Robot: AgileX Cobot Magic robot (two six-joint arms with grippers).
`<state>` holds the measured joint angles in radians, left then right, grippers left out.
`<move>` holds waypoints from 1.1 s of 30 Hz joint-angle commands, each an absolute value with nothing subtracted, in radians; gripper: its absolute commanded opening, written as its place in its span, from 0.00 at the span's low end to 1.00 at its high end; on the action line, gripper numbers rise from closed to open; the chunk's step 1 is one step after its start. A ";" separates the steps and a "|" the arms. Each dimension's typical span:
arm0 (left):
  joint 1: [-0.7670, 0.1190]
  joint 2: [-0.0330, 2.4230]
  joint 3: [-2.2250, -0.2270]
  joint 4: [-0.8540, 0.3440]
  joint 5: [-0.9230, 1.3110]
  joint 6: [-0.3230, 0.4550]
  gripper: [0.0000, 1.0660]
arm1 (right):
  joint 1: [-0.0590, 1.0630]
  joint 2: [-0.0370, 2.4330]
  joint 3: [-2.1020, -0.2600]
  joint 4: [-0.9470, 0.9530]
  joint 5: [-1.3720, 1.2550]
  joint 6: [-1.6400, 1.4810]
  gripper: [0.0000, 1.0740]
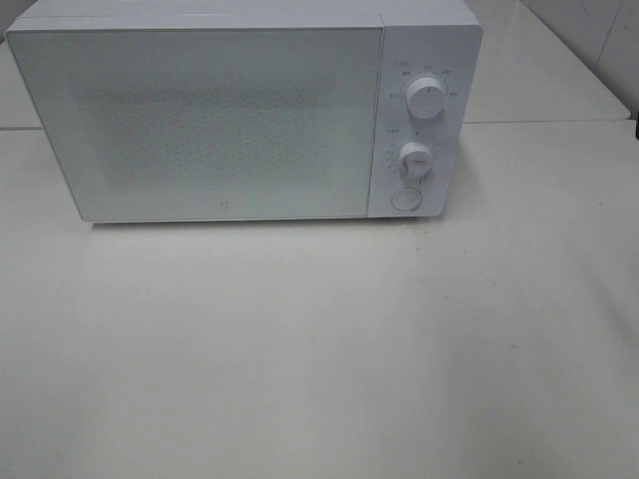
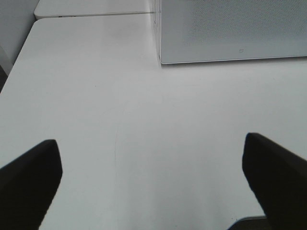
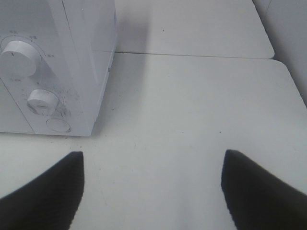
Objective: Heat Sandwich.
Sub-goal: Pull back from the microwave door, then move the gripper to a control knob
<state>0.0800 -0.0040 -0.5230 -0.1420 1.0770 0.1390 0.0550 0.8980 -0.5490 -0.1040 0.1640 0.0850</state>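
Two grippers: both show in their own wrist views; only a dark sliver of the right one appears in the high view, at its right edge
Left gripper [image 2: 151, 143]: jaws spread wide with nothing between them, only bare table beneath
Right gripper [image 3: 153, 155]: jaws also well apart and empty, hanging over the table in front of the control end of the microwave
Table [image 1: 319, 349]: plain white, filling the lower half of the high view
Microwave [image 1: 200, 120]: white, across the upper part of the high view; its frosted door [image 1: 200, 150] is shut and cannot be seen through
Controls: upper knob [image 1: 427, 100], lower knob [image 1: 413, 160] and round button [image 1: 405, 199], stacked in a column right of centre in the upper half
Sandwich: not visible in any view; whether it sits behind the shut door cannot be told
Step in hand: probably working the controls with the right gripper, which is nearer to them; whether the door must be opened first or the timer set cannot be settled from here
Doing it well: narrow the jaws before the approach, meet the button or knob square-on, press or turn gently so the oven does not slide, and keep the left gripper out of the door's swing
Writing: a tiny logo mark [image 1: 222, 212] at the door's lower edge and small scale marks ringing both knobs, all too small to read; no brand name legible
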 commanded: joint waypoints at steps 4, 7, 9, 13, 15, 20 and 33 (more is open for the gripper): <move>0.074 -0.022 -0.520 -0.145 1.076 0.138 0.92 | 0.047 0.983 -0.555 -0.106 0.020 0.092 0.71; 0.074 -0.022 -0.520 -0.145 1.076 0.138 0.92 | 0.047 1.029 -0.553 -0.108 -0.051 0.092 0.71; 0.074 -0.022 -0.520 -0.145 1.076 0.138 0.92 | 0.047 1.039 -0.546 -0.108 -0.085 0.092 0.71; 0.074 -0.022 -0.520 -0.145 1.076 0.138 0.92 | 0.049 1.075 -0.480 -0.106 -0.268 0.092 0.71; 0.074 -0.022 -0.520 -0.145 1.076 0.138 0.92 | 0.049 1.108 -0.427 -0.098 -0.398 0.090 0.71; 0.074 -0.022 -0.520 -0.145 1.076 0.138 0.92 | 0.082 1.159 -0.367 0.025 -0.538 0.021 0.71; 0.074 -0.022 -0.520 -0.145 1.076 0.138 0.92 | 0.383 1.360 -0.311 0.440 -0.925 -0.360 0.71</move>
